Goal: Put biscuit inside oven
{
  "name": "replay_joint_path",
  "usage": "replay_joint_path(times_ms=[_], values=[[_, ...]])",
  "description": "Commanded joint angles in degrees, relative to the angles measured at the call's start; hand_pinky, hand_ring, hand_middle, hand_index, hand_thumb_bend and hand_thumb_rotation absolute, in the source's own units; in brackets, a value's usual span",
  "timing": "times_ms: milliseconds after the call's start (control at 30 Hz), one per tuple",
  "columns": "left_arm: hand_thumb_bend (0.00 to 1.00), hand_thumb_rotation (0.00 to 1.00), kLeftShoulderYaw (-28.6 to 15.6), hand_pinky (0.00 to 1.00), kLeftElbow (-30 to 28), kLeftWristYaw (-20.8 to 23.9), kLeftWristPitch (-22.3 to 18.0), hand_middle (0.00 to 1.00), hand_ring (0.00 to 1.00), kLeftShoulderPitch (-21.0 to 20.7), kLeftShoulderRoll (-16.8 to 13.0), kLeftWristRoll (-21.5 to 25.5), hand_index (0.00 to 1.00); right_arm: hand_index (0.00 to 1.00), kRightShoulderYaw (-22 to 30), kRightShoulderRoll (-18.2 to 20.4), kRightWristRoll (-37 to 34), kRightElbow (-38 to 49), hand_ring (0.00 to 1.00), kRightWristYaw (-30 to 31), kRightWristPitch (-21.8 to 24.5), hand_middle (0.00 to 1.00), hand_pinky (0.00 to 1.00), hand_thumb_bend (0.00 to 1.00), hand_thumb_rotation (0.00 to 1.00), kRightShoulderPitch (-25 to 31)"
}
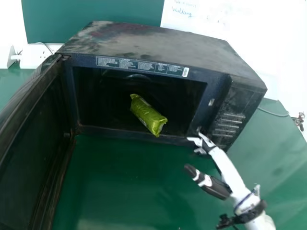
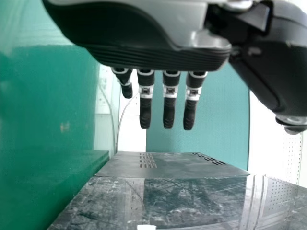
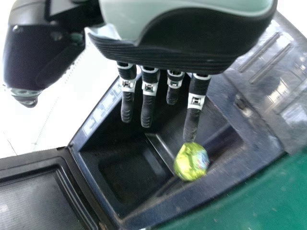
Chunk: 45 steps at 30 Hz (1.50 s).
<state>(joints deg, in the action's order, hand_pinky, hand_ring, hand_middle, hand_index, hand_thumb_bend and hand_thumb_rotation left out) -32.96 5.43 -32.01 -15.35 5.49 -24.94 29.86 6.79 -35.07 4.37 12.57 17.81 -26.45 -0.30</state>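
The black oven [image 1: 158, 43] stands on the table with its door [image 1: 29, 143] swung out on the left. A green biscuit packet [image 1: 147, 115] lies at the oven's opening, its near end at the front edge. My right hand [image 1: 211, 184] is in front of the oven's right side, apart from the packet. In the right wrist view the right hand [image 3: 192, 52] has straight fingers, and the packet [image 3: 191, 162] shows beyond one fingertip. My left hand [image 2: 144, 43] has its fingers extended in the left wrist view, with the oven's casing [image 2: 172, 165] beyond it.
The green table [image 1: 134, 182] spreads before the oven and to its right. A white socket board [image 1: 36, 55] and cable are behind at left. Another cable [image 1: 273, 113] runs at the right, near the wall.
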Motion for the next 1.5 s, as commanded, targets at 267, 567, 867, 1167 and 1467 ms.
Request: replay_joint_path(times_ms=[267,567,867,1167,1467], values=[[0.86,0.85,-0.2,0.72,2.1,-1.1,-2.3,0.85,0.81,-0.4,-0.9,-1.1,0.83,0.8,7.2,-3.8,-15.9,4.3,0.72,11.1,10.1,0.81,0.58,0.95,0.55,6.5],[0.81,0.79,1.1,0.74,7.4,-5.8,-14.0,0.83,0.8,-1.5,-1.6,-5.3,0.81,0.77,14.9,-4.1,-32.5,16.2,0.75,11.0,36.6,0.79,0.6,1.0,0.49,11.1],[0.87,0.91,1.5,0.89,16.1,-4.1,-38.0,0.85,0.86,-5.9,1.1,-11.8,0.84,0.8,22.4,-4.9,-48.8,17.6,0.79,2.3,64.5,0.84,0.6,1.0,0.52,7.9],[0.87,0.95,3.7,0.91,32.6,-2.3,-66.4,0.88,0.88,-11.2,-2.2,-18.1,0.86,0.77,22.4,-3.8,-48.9,11.7,0.8,1.3,69.7,0.84,0.65,1.0,0.58,3.4],[0.87,0.98,7.4,0.94,38.0,1.6,-75.5,0.89,0.88,-12.6,-7.5,-25.7,0.86,0.8,21.5,-2.4,-46.4,7.8,0.85,0.9,69.0,0.86,0.75,1.0,0.58,0.9]])
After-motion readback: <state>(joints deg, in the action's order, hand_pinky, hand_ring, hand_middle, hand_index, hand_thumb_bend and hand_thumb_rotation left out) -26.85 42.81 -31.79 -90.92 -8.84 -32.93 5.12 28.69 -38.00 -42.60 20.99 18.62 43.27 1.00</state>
